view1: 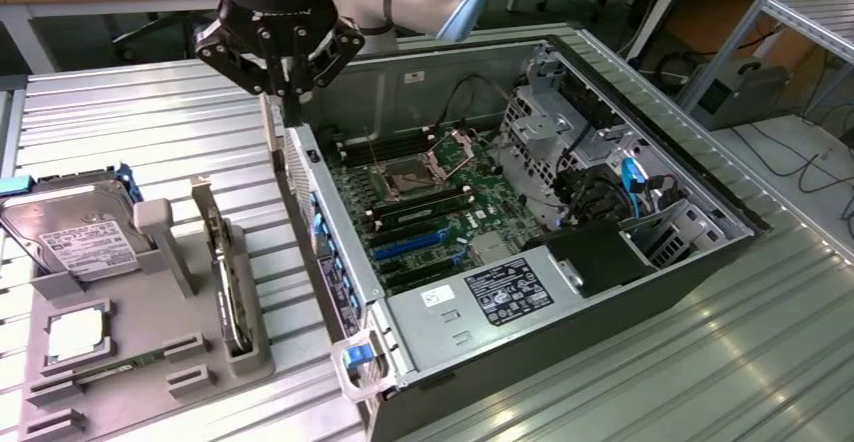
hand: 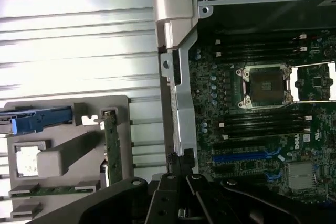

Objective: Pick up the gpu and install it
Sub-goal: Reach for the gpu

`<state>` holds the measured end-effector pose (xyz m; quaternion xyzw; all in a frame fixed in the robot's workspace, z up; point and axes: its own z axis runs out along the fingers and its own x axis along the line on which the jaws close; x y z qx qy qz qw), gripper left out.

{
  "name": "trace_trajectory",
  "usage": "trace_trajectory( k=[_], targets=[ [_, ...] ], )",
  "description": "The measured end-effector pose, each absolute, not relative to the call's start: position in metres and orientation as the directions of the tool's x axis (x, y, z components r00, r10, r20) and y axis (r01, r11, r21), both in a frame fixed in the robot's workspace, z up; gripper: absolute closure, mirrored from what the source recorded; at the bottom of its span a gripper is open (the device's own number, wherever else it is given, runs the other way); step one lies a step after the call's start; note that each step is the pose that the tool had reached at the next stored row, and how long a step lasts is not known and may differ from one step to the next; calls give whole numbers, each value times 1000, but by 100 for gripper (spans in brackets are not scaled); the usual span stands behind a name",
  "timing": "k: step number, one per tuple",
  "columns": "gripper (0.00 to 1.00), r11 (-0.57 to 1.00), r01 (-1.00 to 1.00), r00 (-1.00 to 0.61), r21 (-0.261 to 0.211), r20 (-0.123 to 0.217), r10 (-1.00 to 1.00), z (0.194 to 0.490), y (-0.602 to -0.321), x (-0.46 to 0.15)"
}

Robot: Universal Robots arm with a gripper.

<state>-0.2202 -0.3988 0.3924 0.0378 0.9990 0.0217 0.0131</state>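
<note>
One robot arm reaches down from the top of the exterior view, and its black gripper [view1: 284, 112] hangs just above the rim of an open computer case [view1: 694, 252], on the side of the case toward the exterior view's left. Its fingers [view1: 284, 100] are pressed together into a single narrow point, and nothing can be seen between them. In the wrist view the gripper [hand: 178, 167] appears as dark linkages over the grey metal edge of the case. The gpu [view1: 224, 272] is not in the gripper. It stands on its long edge in a slot of a grey holder [view1: 134, 362] on the ribbed metal table [view1: 134, 122], to the exterior view's left of the case and well apart from the fingers. The wrist view shows the gpu [hand: 112, 145] edge-on as a thin green strip rising from the holder [hand: 68, 153]. A silver hard drive [view1: 74, 232] with a white label leans in the same holder, farther to the exterior view's left. A small square chip [view1: 76, 332] lies flat in a pocket nearer the camera. Inside the case lies a green motherboard [view1: 427, 212] with an open, empty processor socket [view1: 407, 174] and blue expansion slots [view1: 407, 245].
</note>
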Motion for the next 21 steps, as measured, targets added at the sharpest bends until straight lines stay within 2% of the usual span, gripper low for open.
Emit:
trace_trajectory(
  k=[21],
  targets=[
    [89,996,76,-997,44,-24,77,390,-397,-312]
  ],
)
